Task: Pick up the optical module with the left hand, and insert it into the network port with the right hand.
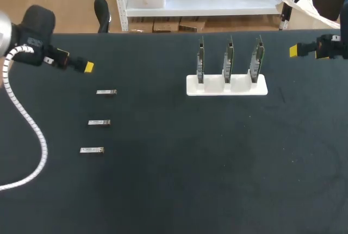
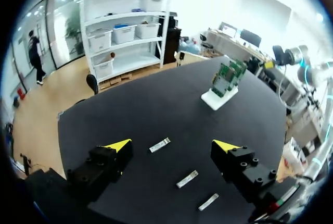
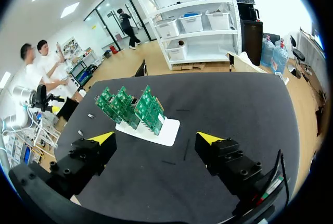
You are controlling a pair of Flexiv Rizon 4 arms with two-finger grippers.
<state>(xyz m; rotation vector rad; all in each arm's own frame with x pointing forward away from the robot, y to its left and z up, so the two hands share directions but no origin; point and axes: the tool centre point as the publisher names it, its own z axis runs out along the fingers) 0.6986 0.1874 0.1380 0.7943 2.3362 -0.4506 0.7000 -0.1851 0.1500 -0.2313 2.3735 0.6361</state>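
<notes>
Three small silver optical modules lie in a column on the black table at the left: the far one (image 1: 106,92) (image 2: 159,144), the middle one (image 1: 99,122) (image 2: 187,178) and the near one (image 1: 92,150) (image 2: 208,201). A white stand (image 1: 227,88) (image 2: 216,100) (image 3: 170,132) at the back right holds three upright green network cards (image 1: 228,60) (image 2: 228,75) (image 3: 130,107). My left gripper (image 1: 87,67) (image 2: 173,145) hovers open behind the far module, holding nothing. My right gripper (image 1: 293,50) (image 3: 155,137) hangs open and bare to the right of the stand.
The left arm's white coiled cable (image 1: 32,130) loops over the table's left side. The table's far edge (image 1: 163,32) runs just behind both grippers. Between the modules and the stand lies bare black tabletop (image 1: 157,136).
</notes>
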